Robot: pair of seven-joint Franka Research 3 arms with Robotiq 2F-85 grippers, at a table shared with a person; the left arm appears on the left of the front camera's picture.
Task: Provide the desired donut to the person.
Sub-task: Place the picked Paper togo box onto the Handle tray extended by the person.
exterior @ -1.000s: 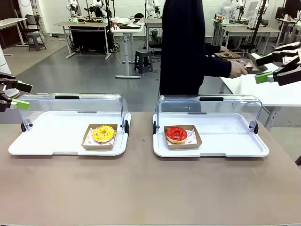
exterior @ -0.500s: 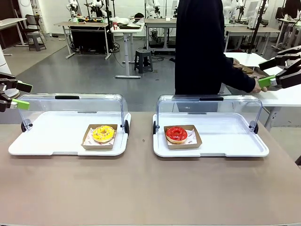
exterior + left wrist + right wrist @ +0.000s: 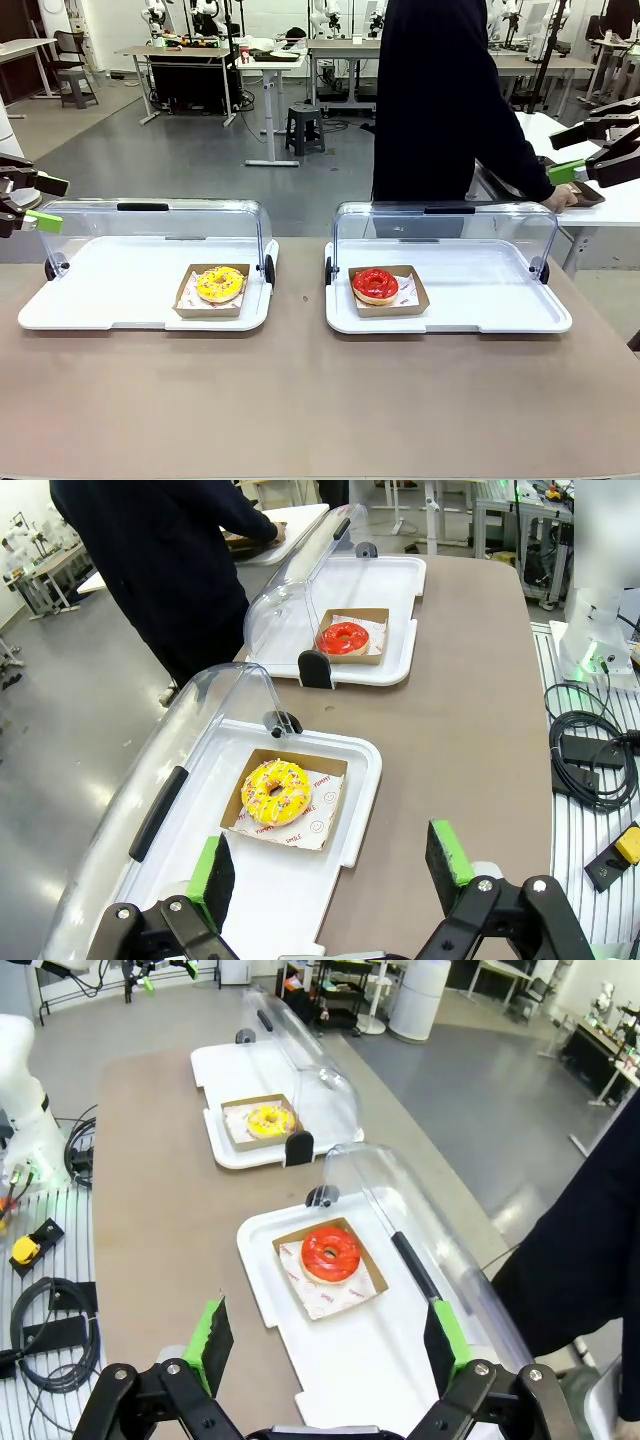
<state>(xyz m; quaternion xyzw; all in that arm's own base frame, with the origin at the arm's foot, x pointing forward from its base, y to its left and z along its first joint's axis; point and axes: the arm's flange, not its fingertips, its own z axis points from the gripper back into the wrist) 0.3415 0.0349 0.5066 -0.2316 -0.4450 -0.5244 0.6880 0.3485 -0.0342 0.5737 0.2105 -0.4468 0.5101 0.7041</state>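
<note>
Looking across the counter (image 3: 300, 400) from the front, I see the yellow donut (image 3: 219, 283) in its cardboard tray on the left white tray (image 3: 100, 300) and the red donut (image 3: 375, 285) on the right white tray (image 3: 500, 300), both clear lids (image 3: 150, 225) raised, the person (image 3: 435, 100) standing behind the right tray, bent toward a side table. From my left wrist camera, the left pincer (image 3: 330, 865) hangs spread wide above the yellow donut's tray. From the right wrist camera, the right pincer (image 3: 330, 1335) is spread wide above the red donut's tray.

A grey stool (image 3: 305, 127) stands on the floor behind. Far desks (image 3: 190, 52) carry clutter. Black cables (image 3: 590, 755) lie beside the brown desk (image 3: 300, 400).
</note>
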